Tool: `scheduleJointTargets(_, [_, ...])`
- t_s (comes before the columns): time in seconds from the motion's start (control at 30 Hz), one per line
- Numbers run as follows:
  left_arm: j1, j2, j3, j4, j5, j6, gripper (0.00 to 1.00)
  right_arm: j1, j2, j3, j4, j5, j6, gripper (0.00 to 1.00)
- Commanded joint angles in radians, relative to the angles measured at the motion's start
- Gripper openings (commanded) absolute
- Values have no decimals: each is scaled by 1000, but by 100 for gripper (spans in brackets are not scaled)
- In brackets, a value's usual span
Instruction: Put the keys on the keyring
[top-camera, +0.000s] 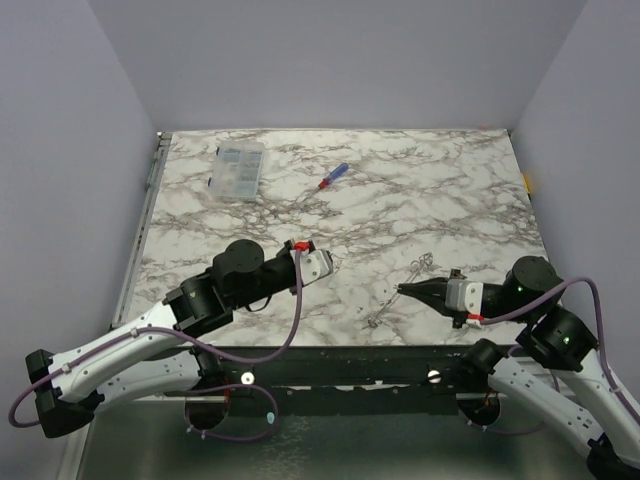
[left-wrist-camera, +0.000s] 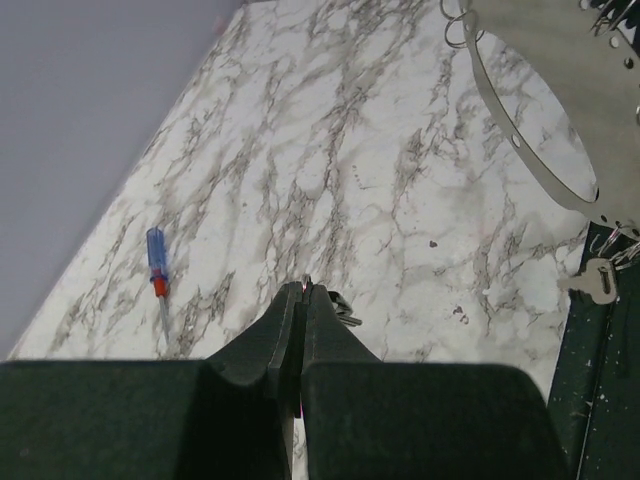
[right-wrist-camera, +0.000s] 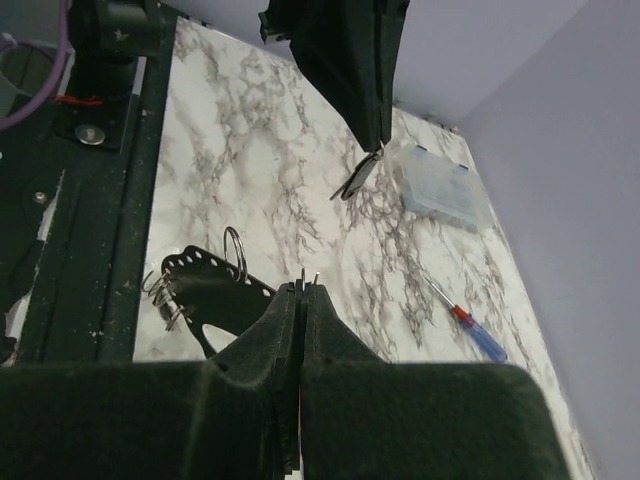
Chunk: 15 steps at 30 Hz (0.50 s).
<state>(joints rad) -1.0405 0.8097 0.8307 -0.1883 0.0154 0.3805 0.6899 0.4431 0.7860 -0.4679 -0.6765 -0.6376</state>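
The right claw (right-wrist-camera: 305, 285) was closed near the tabletop's (top-camera: 450, 200) front edge, pinching the keyring (right-wrist-camera: 205, 285) by a thin wire at its rim. The keyring stood on edge, a flat oval piece with holes along its border and wire loops hanging from it. Just beyond and to the left, the left claw (left-wrist-camera: 306, 292) was clamped shut on the keys (right-wrist-camera: 355, 178), which dangled from its tips above the marble. Farther back lay a red-and-blue screwdriver (top-camera: 333, 176), and to the left of it a clear compartment box (top-camera: 240, 170).
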Motion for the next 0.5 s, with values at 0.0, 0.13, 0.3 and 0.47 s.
scheduleJointTargets(0.0, [2,-6,53,-10,187,81,0,-1,18,49,-15,-107,-8,1])
scheduleJointTargets(0.13, [2,-16,44,-8,357,208,0,-2,24,53,34,-176,31,1])
scheduleJointTargets(0.3, [2,-20,33,7,460,270,0,-1,44,59,94,-262,91,1])
scheduleJointTargets(0.47, [2,-11,41,9,541,302,0,-1,61,70,160,-338,161,1])
